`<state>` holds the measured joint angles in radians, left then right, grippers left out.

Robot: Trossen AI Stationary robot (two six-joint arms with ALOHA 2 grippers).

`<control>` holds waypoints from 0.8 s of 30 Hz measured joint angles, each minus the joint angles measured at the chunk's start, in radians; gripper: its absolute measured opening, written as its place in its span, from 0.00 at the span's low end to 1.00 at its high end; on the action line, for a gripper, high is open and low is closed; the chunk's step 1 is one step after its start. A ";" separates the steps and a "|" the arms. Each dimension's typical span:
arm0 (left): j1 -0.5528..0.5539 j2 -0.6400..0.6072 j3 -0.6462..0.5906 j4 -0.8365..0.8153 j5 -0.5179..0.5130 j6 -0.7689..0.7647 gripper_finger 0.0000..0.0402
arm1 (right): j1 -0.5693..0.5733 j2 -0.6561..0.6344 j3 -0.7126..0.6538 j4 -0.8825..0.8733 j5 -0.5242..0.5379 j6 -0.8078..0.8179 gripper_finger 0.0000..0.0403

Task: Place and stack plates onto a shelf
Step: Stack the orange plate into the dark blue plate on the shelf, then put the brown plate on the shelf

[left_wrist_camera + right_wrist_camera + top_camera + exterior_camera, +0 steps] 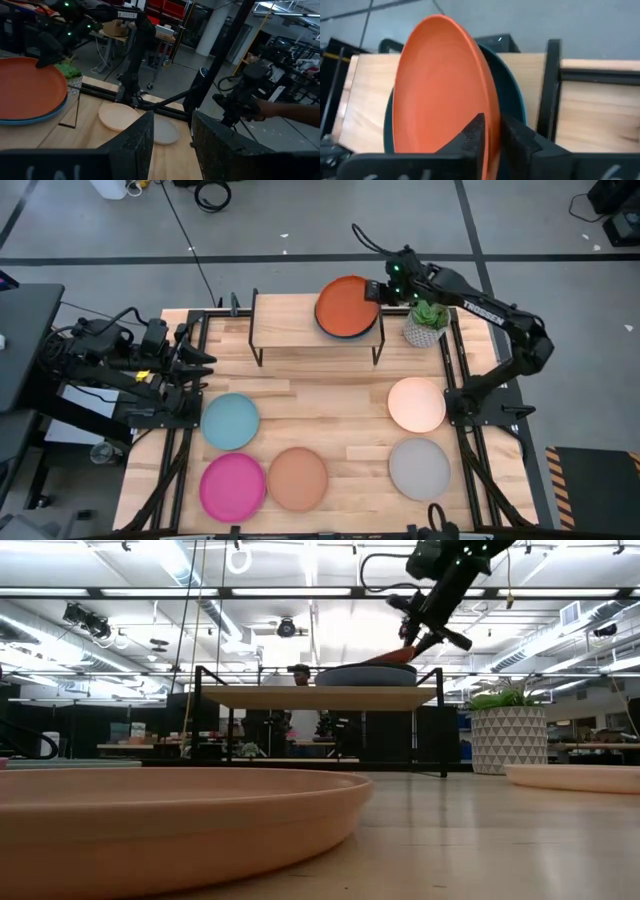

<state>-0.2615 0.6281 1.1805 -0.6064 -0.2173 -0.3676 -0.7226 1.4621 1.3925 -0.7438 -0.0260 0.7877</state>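
— Nearest the lens? A tan plate [170, 815], its edges cropped.

— Beyond it? The right gripper [492, 131] pinches the orange plate [346, 305], tilted over a half-hidden, seemingly teal plate [512, 100] on the shelf [285, 320]. The left gripper [170, 142], parted, holds nothing.

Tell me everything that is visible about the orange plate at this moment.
The orange plate is round, shallow and matte, in one plain colour. It is over the right end of the shelf, above a dark teal plate that lies on the wooden top. The low view shows it tilted: its rim near the right pincer is raised. That pincer is shut on this rim, one finger on each face. Whether its far edge already touches the teal plate cannot be told.
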 joint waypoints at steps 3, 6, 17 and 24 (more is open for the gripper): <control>0.000 0.000 0.000 -0.016 0.000 -0.004 0.35 | -0.017 0.029 0.024 -0.029 -0.062 -0.014 0.23; 0.000 0.000 0.000 -0.032 0.000 -0.016 0.35 | -0.028 0.039 0.061 -0.120 -0.065 -0.039 0.27; 0.000 0.000 0.000 -0.137 0.001 -0.047 0.35 | -0.004 -0.017 0.237 -0.331 0.015 -0.168 0.27; 0.000 0.017 -0.034 -0.448 0.038 -0.179 0.35 | 0.201 -0.046 0.293 -0.376 0.118 -0.237 0.27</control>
<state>-0.2611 0.6456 1.1462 -1.0547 -0.1793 -0.5464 -0.5220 1.4160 1.6855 -1.1193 0.0925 0.5506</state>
